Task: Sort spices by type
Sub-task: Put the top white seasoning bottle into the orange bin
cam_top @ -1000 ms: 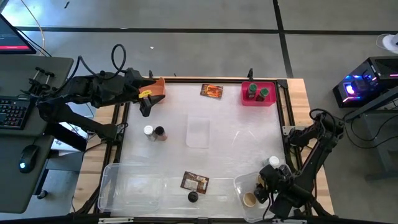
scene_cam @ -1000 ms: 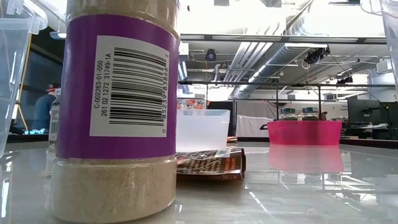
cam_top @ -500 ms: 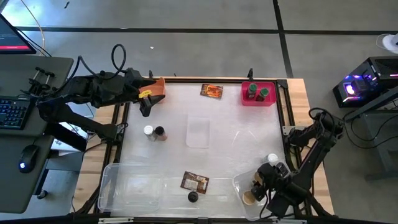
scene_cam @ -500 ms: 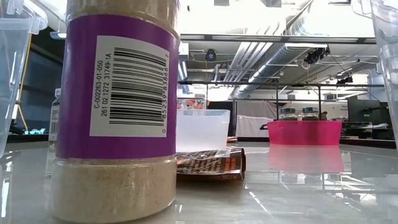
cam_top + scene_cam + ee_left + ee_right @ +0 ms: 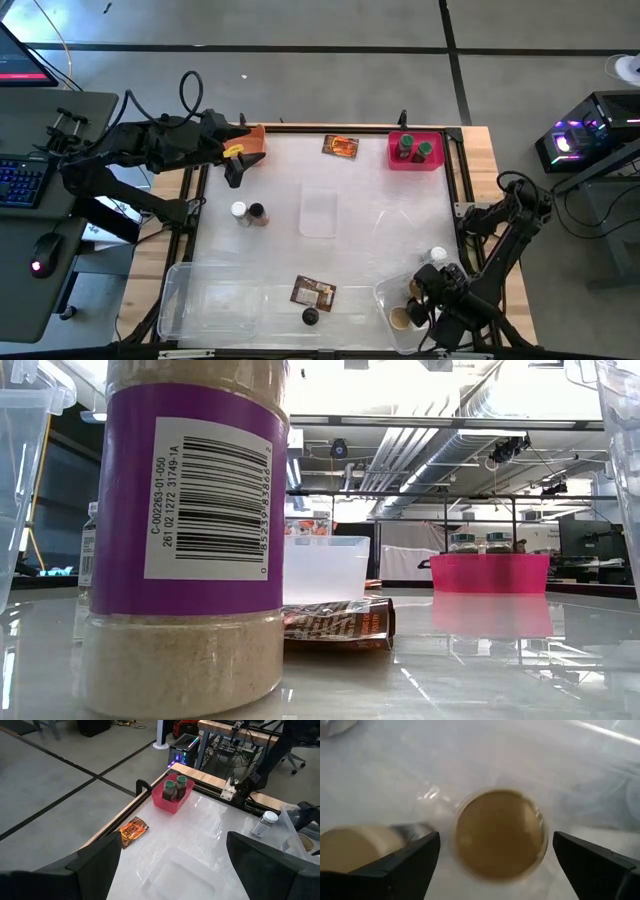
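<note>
My right gripper is open over the clear tray at the table's near right corner. Its fingers stand on either side of a tan-lidded jar that stands in the tray, with a pale-lidded jar beside it. A white-lidded jar stands on the table just beyond the tray. My left gripper waits open at the far left, by the orange bin. A black-lidded jar with a purple label stands at the near edge, next to a brown packet.
The pink bin at the far right holds two green-lidded jars. An orange packet lies at the far edge. Two small jars stand left of a clear tray at mid-table. A large clear tray fills the near left.
My right gripper has opened wider over the near-right tray, barely moving. My left arm has kept still.
</note>
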Controlling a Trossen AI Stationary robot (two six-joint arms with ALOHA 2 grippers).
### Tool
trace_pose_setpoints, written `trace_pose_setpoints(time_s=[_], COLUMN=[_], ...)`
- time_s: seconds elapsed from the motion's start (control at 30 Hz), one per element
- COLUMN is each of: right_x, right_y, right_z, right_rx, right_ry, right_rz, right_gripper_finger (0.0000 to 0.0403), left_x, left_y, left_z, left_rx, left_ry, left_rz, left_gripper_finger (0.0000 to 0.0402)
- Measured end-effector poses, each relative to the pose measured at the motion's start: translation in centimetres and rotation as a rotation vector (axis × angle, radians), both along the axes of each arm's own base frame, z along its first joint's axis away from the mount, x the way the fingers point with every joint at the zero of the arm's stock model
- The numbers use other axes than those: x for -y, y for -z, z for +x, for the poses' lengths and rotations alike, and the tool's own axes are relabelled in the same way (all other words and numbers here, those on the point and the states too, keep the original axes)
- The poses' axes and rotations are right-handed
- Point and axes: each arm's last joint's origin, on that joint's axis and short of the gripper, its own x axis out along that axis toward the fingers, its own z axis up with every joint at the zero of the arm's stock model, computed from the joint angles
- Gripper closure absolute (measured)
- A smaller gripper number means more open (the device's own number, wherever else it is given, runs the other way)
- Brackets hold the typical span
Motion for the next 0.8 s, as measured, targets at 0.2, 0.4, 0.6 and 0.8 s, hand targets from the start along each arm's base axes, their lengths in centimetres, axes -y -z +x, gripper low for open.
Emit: trace_pose_setpoints(time_s=[0.2,0.4,0.6,0.8], right_x=[-0.6,0.0,3.7,9.9], right_y=[-4.0,-10.3,-15.1,-16.5], right_z=[0.3,0.2,2.3,5.4], right_rx=[-0.022,0.031,0.326,0.400], right_ry=[-0.103,-0.135,-0.094,0.072], right_rz=[0.031,0.021,-0.125,-0.296], right_gripper_finger=[0.0018,0.0018,0.0018,0.0018], left_x=[0.0,0.0,0.0,0.3], left_y=[0.0,0.0,-0.1,0.2], left_z=[0.0,-0.1,-0.3,-1.0], left_rx=[-0.012,-0.014,-0.009,-0.042], left_ry=[0.011,0.015,0.032,0.100], left_rz=[0.021,0.028,0.018,-0.049], left_gripper_finger=[0.0055,0.0055,0.0055,0.0055])
